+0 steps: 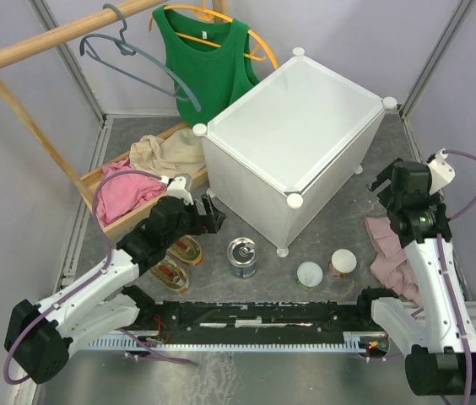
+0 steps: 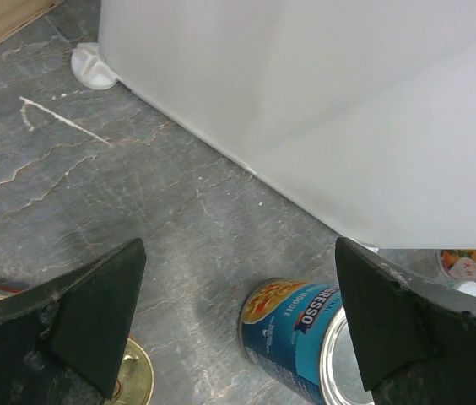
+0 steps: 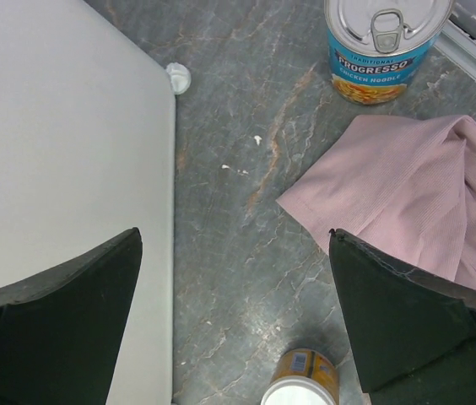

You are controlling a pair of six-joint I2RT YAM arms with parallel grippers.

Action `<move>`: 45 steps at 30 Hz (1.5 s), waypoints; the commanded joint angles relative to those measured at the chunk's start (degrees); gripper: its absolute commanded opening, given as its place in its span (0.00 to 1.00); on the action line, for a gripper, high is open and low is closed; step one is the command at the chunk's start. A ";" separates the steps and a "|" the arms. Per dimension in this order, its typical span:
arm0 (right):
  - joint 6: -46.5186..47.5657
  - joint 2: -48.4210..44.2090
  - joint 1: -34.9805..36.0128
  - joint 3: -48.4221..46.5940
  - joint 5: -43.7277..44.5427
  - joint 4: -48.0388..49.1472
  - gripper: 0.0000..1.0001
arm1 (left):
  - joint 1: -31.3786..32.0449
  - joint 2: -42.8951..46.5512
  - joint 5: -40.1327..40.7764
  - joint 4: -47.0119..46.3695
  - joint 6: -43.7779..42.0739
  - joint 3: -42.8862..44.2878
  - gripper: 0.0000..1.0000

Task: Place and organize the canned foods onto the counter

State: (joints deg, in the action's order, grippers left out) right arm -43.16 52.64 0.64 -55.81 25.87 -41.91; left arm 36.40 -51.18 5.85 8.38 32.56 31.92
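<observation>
Top external view showed that the task was hardly begun: the flat top of the counter was bare and no can stood on it. On the floor in front of it, in the lower middle of the frame, stood a tall can. To its right were a small can and a second small can, and to its left a first oval tin close to a second oval tin. A second tall can appeared only in the right wrist view, at the upper edge, above a pink cloth. So, as I judge, all six were left to be lifted and arranged. The left gripper hung low beside the lower left wall of the counter, its jaws spread wide and holding nothing. In the left wrist view the tall can was at the bottom of the frame, between the two fingers but nearer to the right one, and not touched. The right gripper was at the right side of the counter, its jaws also wide apart and empty. In its own view the second tall can was well ahead of the jaws at the top, and one small can showed at the bottom edge between the fingers, apart from both.
</observation>
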 commanded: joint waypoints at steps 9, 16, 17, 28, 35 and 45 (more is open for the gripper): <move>2.13 4.28 0.08 -5.26 12.44 -6.02 1.00 | 0.14 -3.21 1.87 -8.49 0.09 0.23 0.99; 2.49 8.92 -2.46 -7.91 19.00 -6.89 1.00 | 0.19 -1.46 5.42 -10.88 2.32 -3.25 0.99; 2.52 9.46 -2.86 -8.51 19.35 -7.03 1.00 | 0.16 -1.06 5.63 -11.25 2.66 -3.60 0.99; 3.37 17.70 -10.28 -11.00 15.99 -5.02 1.00 | 0.16 -1.03 4.44 -12.70 4.30 -3.77 0.99; 2.80 22.40 -13.67 -11.52 14.87 -2.19 1.00 | 0.18 -2.89 4.20 -10.45 3.04 -2.12 0.99; 0.65 28.40 -17.64 -11.75 11.22 -0.23 0.99 | 0.17 -3.61 6.27 -8.43 1.90 -1.82 0.99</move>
State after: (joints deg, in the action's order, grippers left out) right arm -40.34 79.94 -16.36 -64.82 38.09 -44.21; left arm 36.45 -54.50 10.48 0.71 34.79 27.79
